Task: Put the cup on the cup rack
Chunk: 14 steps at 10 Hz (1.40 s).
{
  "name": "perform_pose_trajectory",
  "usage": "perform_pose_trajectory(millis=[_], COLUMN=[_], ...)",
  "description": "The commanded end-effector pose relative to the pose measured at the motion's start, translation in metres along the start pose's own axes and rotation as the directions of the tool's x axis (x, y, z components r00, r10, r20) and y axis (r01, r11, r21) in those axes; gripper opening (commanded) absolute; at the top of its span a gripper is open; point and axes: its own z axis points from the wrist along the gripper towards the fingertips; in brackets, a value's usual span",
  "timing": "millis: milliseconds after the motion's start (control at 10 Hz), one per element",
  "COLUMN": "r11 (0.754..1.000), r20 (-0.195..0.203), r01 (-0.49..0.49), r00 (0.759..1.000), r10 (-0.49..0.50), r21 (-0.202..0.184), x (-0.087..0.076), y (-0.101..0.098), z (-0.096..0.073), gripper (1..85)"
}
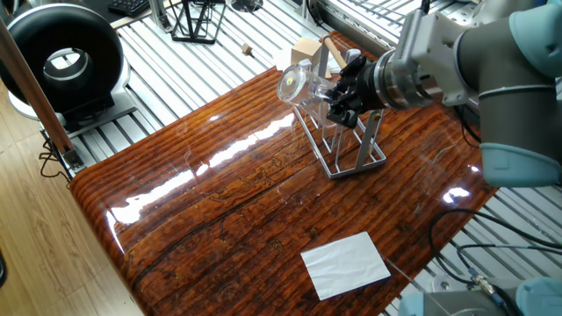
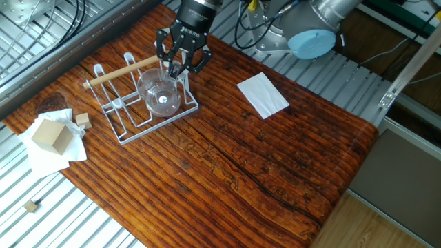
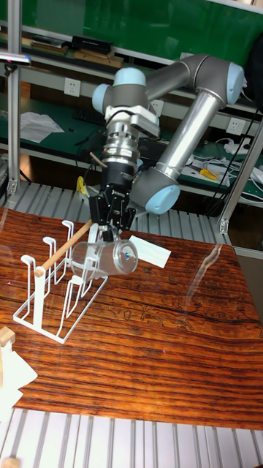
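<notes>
Cup (image 3: 106,257) sits just below the gripper (image 3: 109,223), tipped on its side over the near end of the cup rack (image 3: 55,289), above the rack's base and beside the wooden rod handle (image 2: 120,71). Gripper fingers (image 2: 180,67) closed narrow on the cup's handle, at the side of the cup. In the tall fixed view the cup's long axis runs roughly level, thick base (image 3: 127,257) pointing away from the rack toward the white paper sheet (image 2: 262,94), mouth toward the pegs. Whether a peg is inside the cup, cannot tell. Rack stands on the wooden table (image 1: 228,211); wooden block (image 2: 52,135) on paper well apart.
</notes>
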Motion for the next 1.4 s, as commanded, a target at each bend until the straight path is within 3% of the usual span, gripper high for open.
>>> perform_pose_trajectory(millis=[0, 600, 900, 1300], r11=[0.999, 0.997, 0.996, 0.988], r20=[-0.015, -0.037, -0.035, -0.069], r01=[0.044, 0.051, 0.068, 0.114], r00=[0.999, 0.998, 0.997, 0.992], r10=[-0.043, -0.049, -0.066, -0.106], r21=[0.032, 0.054, 0.062, 0.109], x=[-0.013, -0.028, -0.033, -0.048], y=[-0.003, 0.004, 0.003, 0.001], z=[-0.015, -0.028, -0.025, -0.028], gripper=[1.0, 1.0, 1.0, 1.0])
